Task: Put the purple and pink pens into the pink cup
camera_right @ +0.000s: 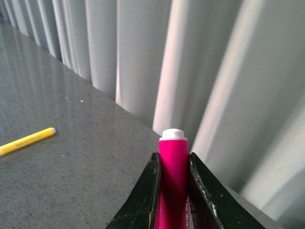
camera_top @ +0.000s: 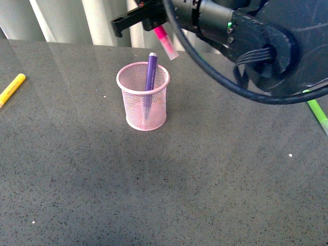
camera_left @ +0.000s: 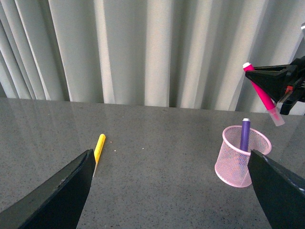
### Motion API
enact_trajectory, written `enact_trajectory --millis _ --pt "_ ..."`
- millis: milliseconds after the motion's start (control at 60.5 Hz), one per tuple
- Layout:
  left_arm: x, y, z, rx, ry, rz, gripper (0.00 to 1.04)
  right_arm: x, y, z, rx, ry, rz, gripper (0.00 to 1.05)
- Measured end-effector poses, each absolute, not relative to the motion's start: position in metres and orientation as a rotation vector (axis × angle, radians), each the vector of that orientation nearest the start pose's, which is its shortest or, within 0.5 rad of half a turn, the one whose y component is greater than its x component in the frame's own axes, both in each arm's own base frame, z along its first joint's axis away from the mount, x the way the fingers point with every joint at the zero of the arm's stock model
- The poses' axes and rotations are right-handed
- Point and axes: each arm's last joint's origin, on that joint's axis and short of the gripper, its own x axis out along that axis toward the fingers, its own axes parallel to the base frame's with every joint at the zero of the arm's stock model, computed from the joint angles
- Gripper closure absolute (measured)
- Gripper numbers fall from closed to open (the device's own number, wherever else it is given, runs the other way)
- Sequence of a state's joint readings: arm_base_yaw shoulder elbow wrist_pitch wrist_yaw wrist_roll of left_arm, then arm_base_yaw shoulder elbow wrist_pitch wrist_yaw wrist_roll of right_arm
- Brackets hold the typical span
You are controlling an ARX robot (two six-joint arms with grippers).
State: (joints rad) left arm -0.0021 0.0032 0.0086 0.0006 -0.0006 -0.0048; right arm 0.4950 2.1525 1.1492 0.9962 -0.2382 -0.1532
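1. Pink pen (camera_top: 166,41) is clamped between the narrow-set fingers of the right gripper (camera_right: 172,162); its white butt end pokes up past the fingertips.
2. We see the right arm (camera_top: 256,41) reaching in from the upper right, held high above the table (camera_top: 205,179), with the gripper close to the curtain.
3. The pink pen hangs tilted, its clear cap pointing down. The cap end is above the pink cup (camera_top: 138,115), just off the far right side of its rim, and clear of the mesh.
4. We find the purple pen (camera_top: 150,72) already standing in the cup, leaning on the far rim with its top sticking out.
5. The left gripper (camera_left: 169,157) is spread wide with nothing between its fingers, high over the table and well apart from the cup.
6. A yellow marker (camera_top: 11,88) lies at the left edge and a green marker (camera_top: 318,113) at the right.
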Motion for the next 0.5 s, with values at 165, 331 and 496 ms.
enact_trajectory --millis 165,331,496 --pt "0.097 0.000 0.166 -0.005 -0.006 -0.002 0.07 0.381 0.233 0.144 -0.143 -0.069 0.758 0.93" --pt "0.097 0.000 0.166 -0.005 -0.006 -0.002 0.07 0.385 0.237 0.138 -0.143 -0.075 0.756 0.93" --pt "0.097 0.000 0.166 -0.005 -0.006 -0.002 0.07 0.391 0.241 0.135 -0.134 -0.079 0.766 0.93"
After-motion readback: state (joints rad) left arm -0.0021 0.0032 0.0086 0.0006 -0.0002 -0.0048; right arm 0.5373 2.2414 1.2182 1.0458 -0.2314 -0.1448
